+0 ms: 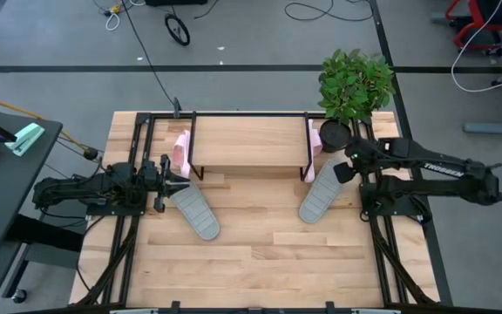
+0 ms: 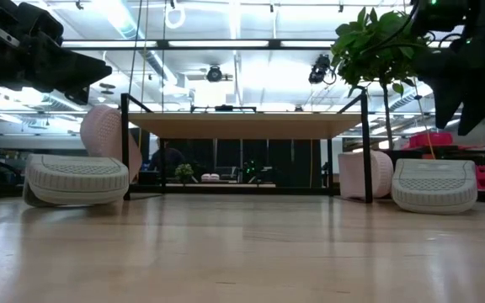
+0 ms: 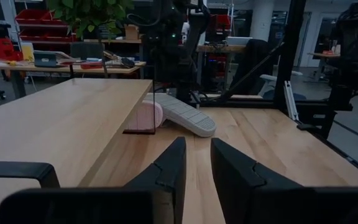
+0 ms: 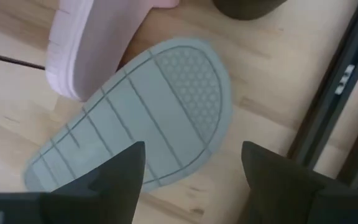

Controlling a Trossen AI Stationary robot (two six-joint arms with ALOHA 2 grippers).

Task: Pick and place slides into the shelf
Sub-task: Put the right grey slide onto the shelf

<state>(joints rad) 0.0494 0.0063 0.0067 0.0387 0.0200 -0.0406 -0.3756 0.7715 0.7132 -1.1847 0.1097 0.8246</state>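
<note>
The shelf (image 1: 249,144) stands at the table's far middle, its board (image 2: 247,124) on thin black legs. A pale pink slide stands on edge against each end of it, one on the left (image 1: 181,150) and one on the right (image 1: 314,157). Two grey slides lie sole up on the table, left (image 1: 194,209) and right (image 1: 322,192). My left gripper (image 1: 177,185) is open, high above the left grey slide's far end (image 2: 74,178). My right gripper (image 4: 191,168) is open wide, above the right grey slide's sole (image 4: 148,118).
A potted plant (image 1: 356,87) stands at the table's far right corner, its dark pot (image 1: 334,133) close to my right gripper and the right pink slide (image 4: 92,37). Black frame rails run along both table sides (image 1: 382,235). Bare wood lies toward the near edge (image 1: 260,262).
</note>
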